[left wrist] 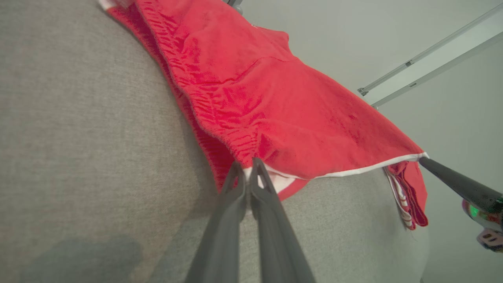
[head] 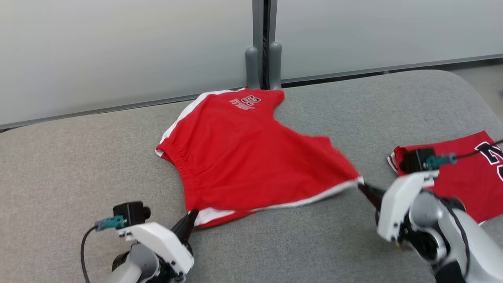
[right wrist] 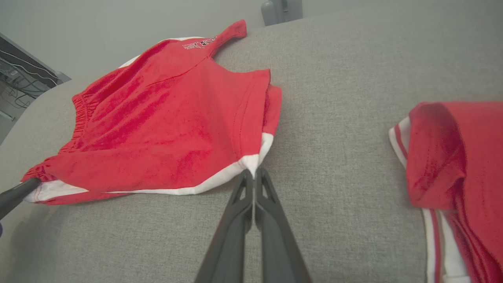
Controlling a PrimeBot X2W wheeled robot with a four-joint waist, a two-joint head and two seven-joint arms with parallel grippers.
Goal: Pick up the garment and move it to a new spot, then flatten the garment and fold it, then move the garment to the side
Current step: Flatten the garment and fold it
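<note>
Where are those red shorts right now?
In the head view the red shorts lie centred on the grey surface, left of another red garment.

red garment (head: 243,157) with white trim on grey surface (head: 78,165); dark fingertips.

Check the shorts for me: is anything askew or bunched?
Yes. The shorts lie skewed, not flat: the left tool and right tool, both shut, pinch the white-trimmed near edge taut, and the logo leg juts toward the posts.
</note>
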